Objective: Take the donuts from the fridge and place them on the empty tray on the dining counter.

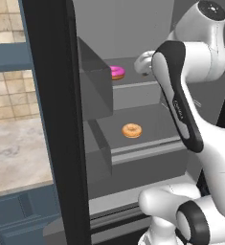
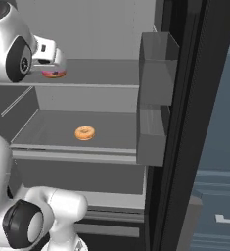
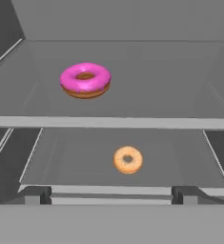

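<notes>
With the fridge [image 1: 56, 119] open, I'm lined up: pink donut [image 3: 85, 80] lies ahead on the upper shelf [image 3: 132, 122], slightly left of my open, empty gripper [image 3: 111, 195]; orange donut [image 3: 128, 159] sits on the shelf below.

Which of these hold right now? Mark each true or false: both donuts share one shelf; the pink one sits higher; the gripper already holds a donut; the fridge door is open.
1. Both donuts share one shelf: false. The pink donut lies on the shelf above the orange donut.
2. The pink donut sits higher: true.
3. The gripper holds a donut: false. Nothing sits between its fingertips.
4. The fridge is open: true.
</notes>
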